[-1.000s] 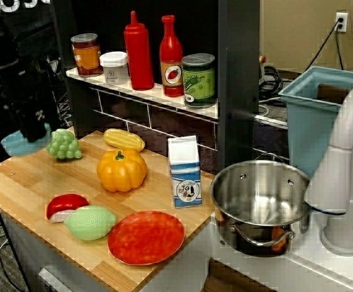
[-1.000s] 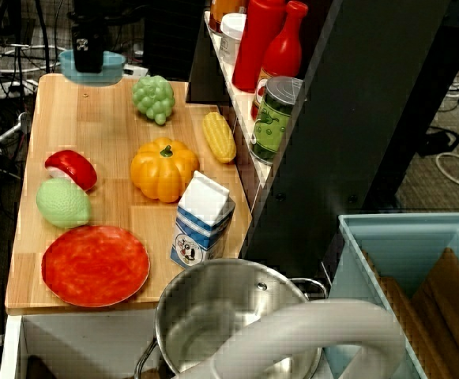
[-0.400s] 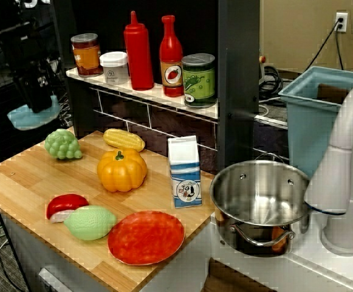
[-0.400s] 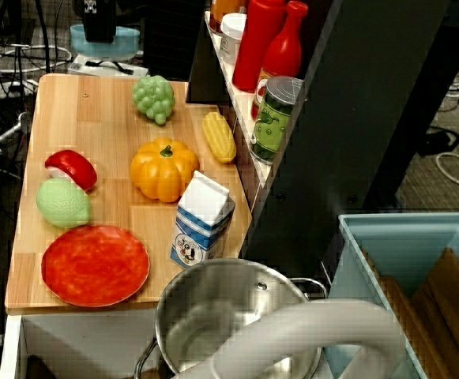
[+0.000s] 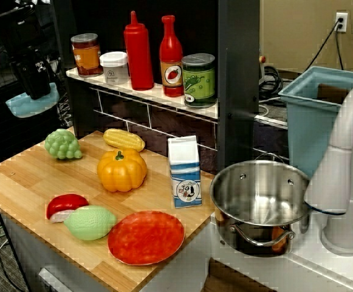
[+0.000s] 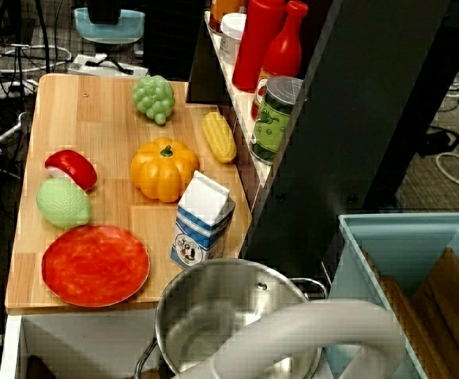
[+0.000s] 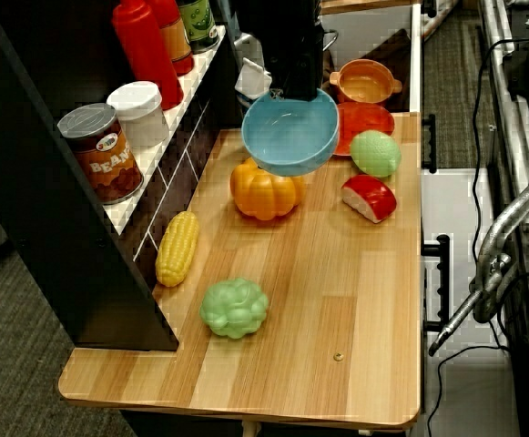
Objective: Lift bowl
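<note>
The bowl [image 5: 31,103] is small, round and light blue. It hangs in the air well above the left end of the wooden board [image 5: 24,182], tilted a little. My black gripper [image 5: 35,90] is shut on its rim from above. In the view from above, the bowl [image 6: 112,25] shows past the board's far end, with the gripper [image 6: 104,13] covering part of it. From the board's end, the bowl [image 7: 291,137] floats in front of the orange pumpkin [image 7: 266,191], and the gripper [image 7: 298,89] reaches down onto its back rim.
On the board lie green grapes [image 5: 62,144], corn [image 5: 123,139], the pumpkin [image 5: 121,170], a milk carton [image 5: 185,171], a red slice [image 5: 65,205], a green fruit [image 5: 90,222] and a red-orange plate [image 5: 146,237]. A steel pot [image 5: 260,198] stands right. A shelf [image 5: 143,91] holds bottles and cans.
The gripper has risen with the bowl in it, from about the height of the grapes to roughly shelf height. Everything on the board has stayed put.
</note>
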Tool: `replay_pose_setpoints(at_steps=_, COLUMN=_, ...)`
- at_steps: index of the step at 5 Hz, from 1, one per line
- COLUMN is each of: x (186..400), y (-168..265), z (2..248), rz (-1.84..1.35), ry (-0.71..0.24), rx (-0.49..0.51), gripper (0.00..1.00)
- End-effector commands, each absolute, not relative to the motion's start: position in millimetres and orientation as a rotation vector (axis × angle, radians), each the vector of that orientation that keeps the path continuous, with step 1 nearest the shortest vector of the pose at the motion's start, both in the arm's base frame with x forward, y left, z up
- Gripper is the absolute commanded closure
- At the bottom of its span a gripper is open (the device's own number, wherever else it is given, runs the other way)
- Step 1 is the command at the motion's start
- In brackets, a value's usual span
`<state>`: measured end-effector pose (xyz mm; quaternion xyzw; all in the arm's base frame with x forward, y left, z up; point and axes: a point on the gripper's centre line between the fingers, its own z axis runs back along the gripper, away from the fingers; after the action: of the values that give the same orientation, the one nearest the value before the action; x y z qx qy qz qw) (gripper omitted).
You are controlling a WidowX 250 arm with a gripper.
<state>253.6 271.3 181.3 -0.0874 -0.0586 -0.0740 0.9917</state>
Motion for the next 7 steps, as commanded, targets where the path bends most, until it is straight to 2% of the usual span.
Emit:
replay_pose_setpoints(at_steps=1, x=255.1, y=272.8, z=212.1, rz=-0.158, ry=-0.167, rx=-0.118, gripper=1.0)
replay_pose_setpoints(at_steps=7, x=254.4, y=278.1, z=216.1, rz=-0.14, ry=-0.177, rx=-0.129, gripper=1.0)
